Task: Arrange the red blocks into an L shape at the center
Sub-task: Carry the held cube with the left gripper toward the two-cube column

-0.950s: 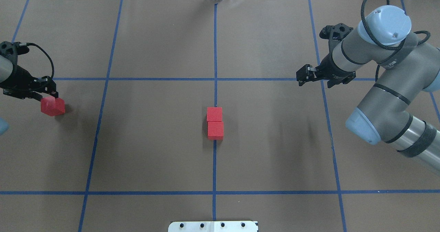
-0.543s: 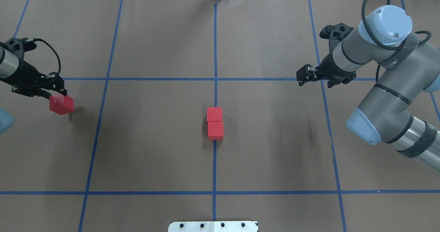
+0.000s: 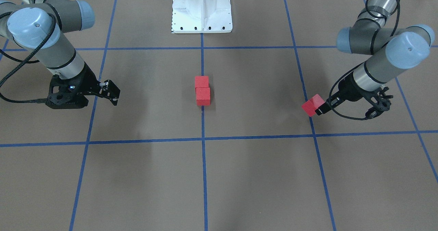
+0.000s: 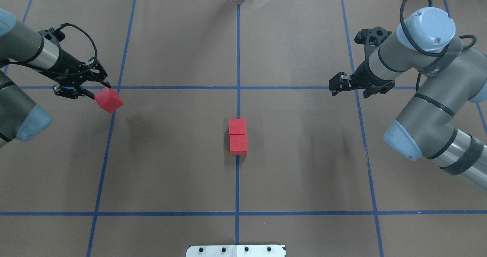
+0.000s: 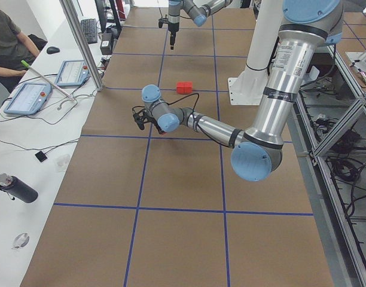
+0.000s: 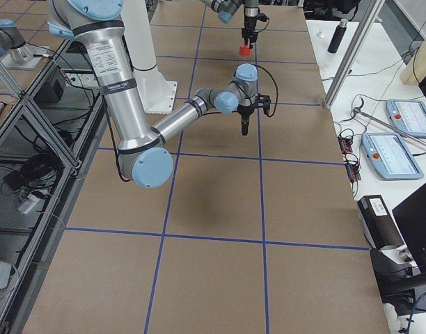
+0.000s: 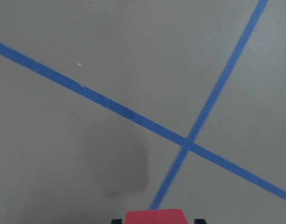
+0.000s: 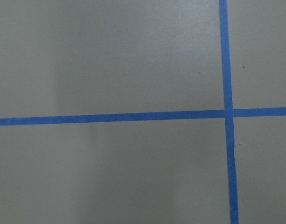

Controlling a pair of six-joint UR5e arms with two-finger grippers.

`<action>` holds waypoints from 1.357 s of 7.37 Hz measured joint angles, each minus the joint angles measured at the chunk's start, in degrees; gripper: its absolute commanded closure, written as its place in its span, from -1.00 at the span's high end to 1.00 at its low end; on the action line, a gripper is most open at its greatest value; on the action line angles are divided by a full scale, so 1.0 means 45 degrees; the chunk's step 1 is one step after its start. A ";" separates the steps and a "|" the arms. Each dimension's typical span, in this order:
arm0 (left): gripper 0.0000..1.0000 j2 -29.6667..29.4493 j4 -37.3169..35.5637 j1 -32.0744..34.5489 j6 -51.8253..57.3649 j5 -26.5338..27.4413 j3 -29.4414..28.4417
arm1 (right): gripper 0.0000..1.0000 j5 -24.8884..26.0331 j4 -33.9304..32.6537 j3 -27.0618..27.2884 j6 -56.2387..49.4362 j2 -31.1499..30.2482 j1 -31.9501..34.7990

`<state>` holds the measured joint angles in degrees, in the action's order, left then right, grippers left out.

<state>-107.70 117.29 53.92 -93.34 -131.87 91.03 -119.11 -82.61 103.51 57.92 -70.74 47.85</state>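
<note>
Two red blocks point(image 4: 237, 126) point(image 4: 238, 144) lie touching in a short column on the central blue line at the center; they also show in the front view point(image 3: 201, 81) point(image 3: 203, 96). My left gripper point(image 4: 99, 92) is shut on the third red block point(image 4: 109, 99) and holds it above the table far to the left, tilted; the front view shows the gripper point(image 3: 321, 108) and block point(image 3: 312, 105) too. The block's top edge shows in the left wrist view point(image 7: 156, 216). My right gripper point(image 4: 333, 87) hangs open and empty far to the right.
Thin blue tape lines point(image 4: 171, 87) grid the brown surface. The robot's white base plate point(image 4: 236, 250) sits at the near edge on the central line. Monitors, tablets and a seated person point(image 5: 6, 42) are beyond the far edge.
My left gripper has carried the red block to the right and away from the robot, toward the left vertical line. The right arm and the two center blocks have not moved.
</note>
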 measured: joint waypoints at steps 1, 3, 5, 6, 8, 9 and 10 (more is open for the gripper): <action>-1.00 -0.0545 -0.0208 -0.0615 -0.2470 0.0242 -0.0016 | 1.00 0.0002 -0.0001 -0.0018 -0.0001 -0.0002 -0.0005; -1.00 -0.2620 -0.2961 -0.2009 -0.6262 0.1339 -0.0099 | 1.00 0.0003 -0.0001 -0.0057 0.0007 -0.0003 -0.0020; -1.00 -0.4183 -0.4844 -0.2931 -0.7957 0.2232 -0.0167 | 1.00 0.0003 -0.0001 -0.0179 -0.0003 -0.0003 -0.0027; -1.00 -0.4504 -0.5064 -0.3224 -0.8632 0.2317 -0.0246 | 1.00 0.0003 -0.0001 -0.0246 -0.0012 -0.0003 -0.0027; -1.00 -0.5415 -0.5153 -0.3604 -1.0260 0.2348 -0.0982 | 1.00 0.0003 -0.0001 -0.0298 -0.0019 -0.0015 -0.0028; -1.00 -0.5873 -0.5162 -0.3736 -1.0928 0.2350 -0.1459 | 1.00 0.0003 -0.0001 -0.0303 -0.0017 -0.0016 -0.0026; -1.00 -0.6108 -0.5165 -0.3822 -1.1383 0.2350 -0.1721 | 1.00 0.0003 -0.0001 -0.0303 -0.0008 -0.0011 -0.0018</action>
<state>-135.19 94.05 36.72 -144.57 -121.29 83.28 -119.09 -82.62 102.15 57.89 -70.79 47.77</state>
